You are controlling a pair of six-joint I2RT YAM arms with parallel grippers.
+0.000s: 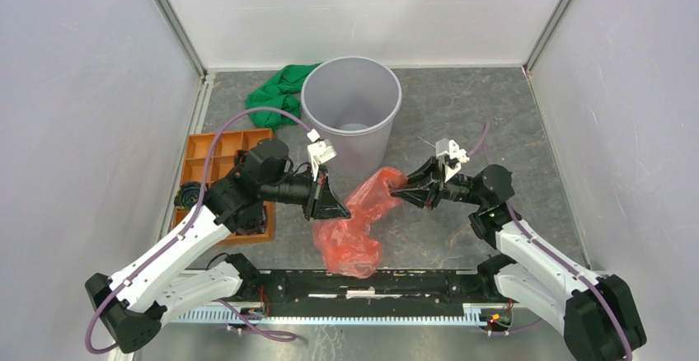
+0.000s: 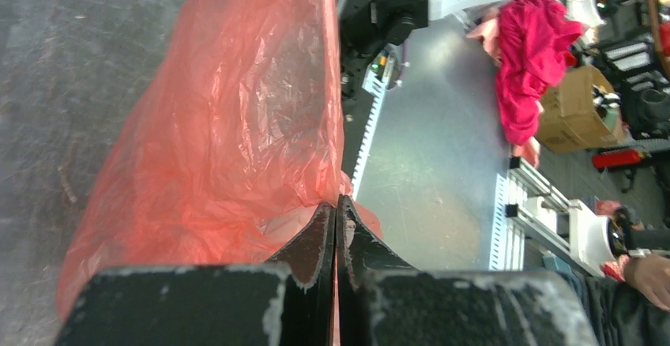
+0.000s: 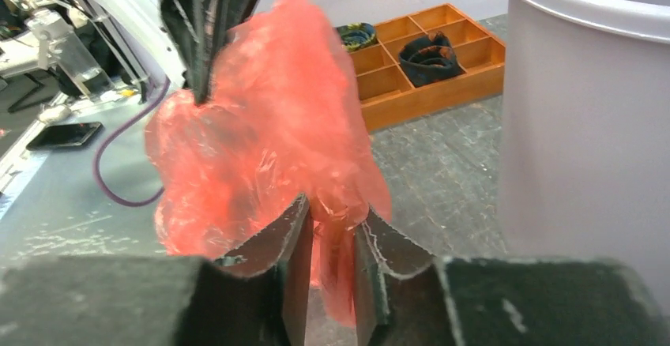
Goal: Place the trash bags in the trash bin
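The table (image 1: 494, 114) was a dark grey, mottled slab enclosed by pale walls. A round light-grey trash bin (image 1: 371, 142) stood upright on it toward the back, with a crumpled green cloth (image 1: 276, 93) on the surface just behind and left of it. An orange compartment tray (image 1: 206, 163) sat by the left wall. Near the front edge, the lowest folds of the red plastic bag (image 1: 350, 241) hung above the surface.

The left gripper (image 2: 337, 208) has its jaws pressed together on an edge of the red trash bag (image 2: 229, 125) (a sliver of red shows in the seam). The wrinkled, glossy film billows ahead of the tool and to its left, over the dark table (image 2: 55, 62).
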